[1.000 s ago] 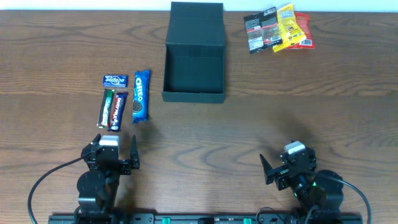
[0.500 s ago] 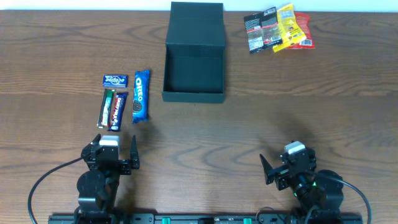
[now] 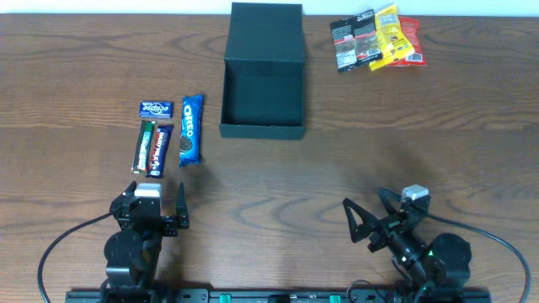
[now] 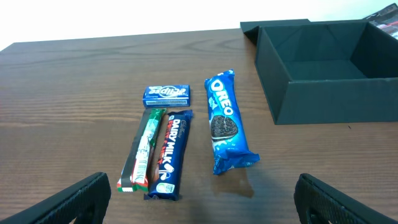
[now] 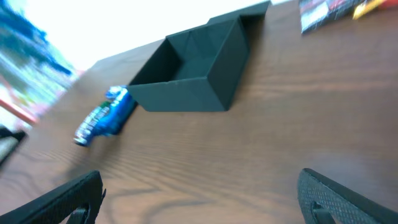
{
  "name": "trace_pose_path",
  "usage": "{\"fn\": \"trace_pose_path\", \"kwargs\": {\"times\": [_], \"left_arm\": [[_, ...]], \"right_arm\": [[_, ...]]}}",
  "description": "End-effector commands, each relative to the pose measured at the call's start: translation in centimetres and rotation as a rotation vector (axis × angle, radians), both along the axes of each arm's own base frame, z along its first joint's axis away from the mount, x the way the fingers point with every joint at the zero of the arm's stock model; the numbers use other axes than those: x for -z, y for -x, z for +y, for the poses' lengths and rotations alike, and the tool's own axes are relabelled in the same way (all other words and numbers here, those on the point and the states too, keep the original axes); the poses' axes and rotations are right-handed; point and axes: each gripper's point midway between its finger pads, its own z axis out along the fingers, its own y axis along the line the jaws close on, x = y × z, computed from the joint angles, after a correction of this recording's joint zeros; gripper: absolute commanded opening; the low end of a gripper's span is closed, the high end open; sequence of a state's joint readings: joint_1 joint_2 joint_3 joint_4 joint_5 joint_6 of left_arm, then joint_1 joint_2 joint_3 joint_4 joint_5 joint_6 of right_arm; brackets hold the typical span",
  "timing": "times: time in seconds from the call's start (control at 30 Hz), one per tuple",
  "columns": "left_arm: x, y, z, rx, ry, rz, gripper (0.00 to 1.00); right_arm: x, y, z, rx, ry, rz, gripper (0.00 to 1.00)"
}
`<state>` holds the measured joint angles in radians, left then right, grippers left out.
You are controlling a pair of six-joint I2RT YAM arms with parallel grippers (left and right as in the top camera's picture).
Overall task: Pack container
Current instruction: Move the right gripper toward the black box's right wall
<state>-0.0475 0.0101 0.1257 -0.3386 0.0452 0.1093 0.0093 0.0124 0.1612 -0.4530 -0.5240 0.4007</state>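
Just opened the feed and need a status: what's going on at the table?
Nothing is being handled yet. The left gripper and right gripper both sit at the near side, fingers open and empty. The container lies in the middle with its lid flipped back and nothing inside. Four snack bars, among them an Oreo pack, lie to its left. Three snack packets lie at the far right. Packing has not begun.
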Motion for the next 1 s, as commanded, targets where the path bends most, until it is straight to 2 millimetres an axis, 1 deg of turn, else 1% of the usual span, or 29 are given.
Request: {"fn": "trace_pose_path", "kwargs": {"times": [0.0, 0.07, 0.13, 0.2, 0.27, 0.33, 0.47, 0.53, 0.6, 0.7, 0.77, 0.83, 0.97], "left_arm": [[1.1, 0.0, 0.0, 0.004, -0.014, 0.023, 0.96], [1.1, 0.0, 0.0, 0.004, -0.015, 0.023, 0.95], [1.1, 0.0, 0.0, 0.004, -0.014, 0.023, 0.95], [1.1, 0.0, 0.0, 0.004, -0.014, 0.023, 0.95], [1.1, 0.0, 0.0, 0.004, -0.014, 0.023, 0.95], [1.1, 0.0, 0.0, 0.004, -0.014, 0.023, 0.96], [1.1, 0.0, 0.0, 0.004, -0.014, 0.023, 0.95], [1.1, 0.0, 0.0, 0.004, -0.014, 0.023, 0.96], [1.1, 0.0, 0.0, 0.004, -0.015, 0.023, 0.95], [1.1, 0.0, 0.0, 0.004, -0.014, 0.023, 0.95], [1.1, 0.0, 0.0, 0.004, -0.014, 0.023, 0.95], [1.1, 0.0, 0.0, 0.004, -0.015, 0.023, 0.95], [1.1, 0.0, 0.0, 0.004, -0.014, 0.023, 0.95]], "right_arm": [[-0.5, -0.6, -0.9, 0.097, -0.125, 0.05, 0.99], [-1.3, -1.1, -1.5, 0.138, -0.135, 0.02, 0.99], [-1.7, -1.3, -1.4, 0.126, -0.111, -0.011, 0.99], [-1.5, -1.6, -1.0, 0.092, -0.086, -0.01, 0.99], [-1.3, -2.2, -0.6, 0.067, -0.089, 0.016, 0.99], [-1.2, -3.1, -0.3, 0.048, -0.079, 0.04, 0.99], [-1.6, -5.8, 0.1, 0.017, 0.007, 0.091, 0.99], [-2.0, -7.6, 0.3, 0.006, 0.059, 0.121, 0.99], [-2.7, -9.7, 1.0, -0.036, 0.112, 0.139, 0.99], [-3.1, -13.9, 2.6, -0.095, 0.158, 0.188, 0.99], [-3.2, -16.5, 3.8, -0.127, 0.169, 0.219, 0.99], [-3.1, -19.0, 5.6, -0.179, 0.204, 0.234, 0.99], [-2.3, -23.1, 8.6, -0.209, 0.312, 0.265, 0.99]]}}
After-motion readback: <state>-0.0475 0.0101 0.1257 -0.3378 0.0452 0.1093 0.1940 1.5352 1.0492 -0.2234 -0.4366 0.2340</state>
